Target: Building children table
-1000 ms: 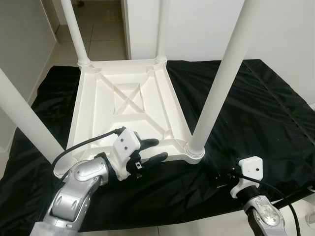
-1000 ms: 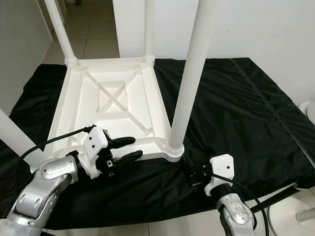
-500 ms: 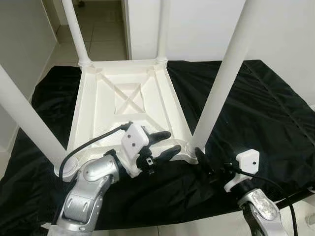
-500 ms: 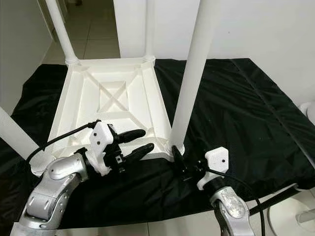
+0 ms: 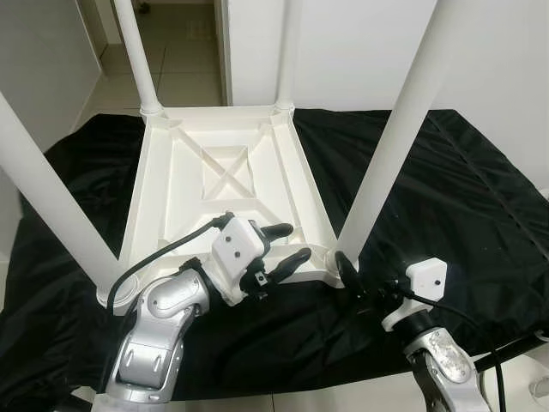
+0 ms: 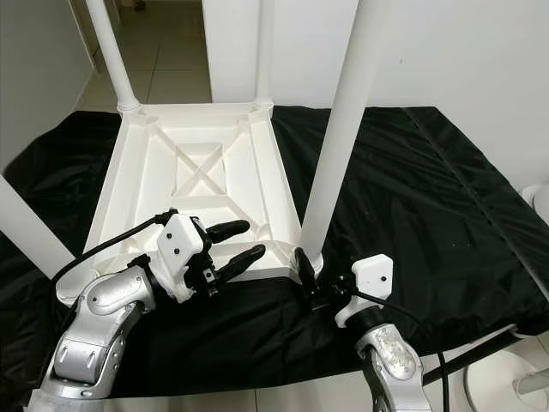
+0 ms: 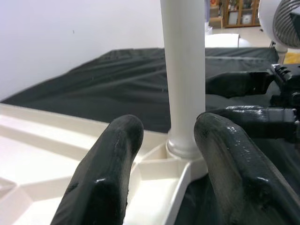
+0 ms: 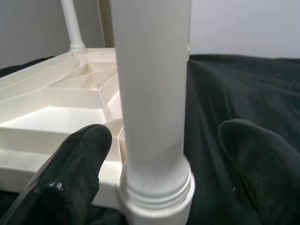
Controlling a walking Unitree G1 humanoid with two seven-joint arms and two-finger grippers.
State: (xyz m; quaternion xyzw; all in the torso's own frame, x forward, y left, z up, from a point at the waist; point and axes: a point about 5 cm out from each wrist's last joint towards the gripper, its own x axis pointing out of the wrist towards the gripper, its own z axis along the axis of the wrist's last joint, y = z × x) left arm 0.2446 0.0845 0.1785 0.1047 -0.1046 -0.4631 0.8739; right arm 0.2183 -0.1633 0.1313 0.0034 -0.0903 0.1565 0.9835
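The right gripper (image 6: 302, 273) has been brought to the near leg (image 6: 339, 142), fingers spread around its base; the left gripper (image 6: 238, 243) is held open over the tabletop (image 6: 171, 184).

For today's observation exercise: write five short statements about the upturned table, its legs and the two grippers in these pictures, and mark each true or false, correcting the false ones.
1. The white table top lies upside down on a black sheet. True.
2. Only two legs are fitted. False: four legs stand in the corners.
3. The right gripper is open with the near right leg between its fingers. True.
4. The left gripper is shut on a leg. False: it is open, at the table's near edge.
5. The sheet is red. False: it is black.
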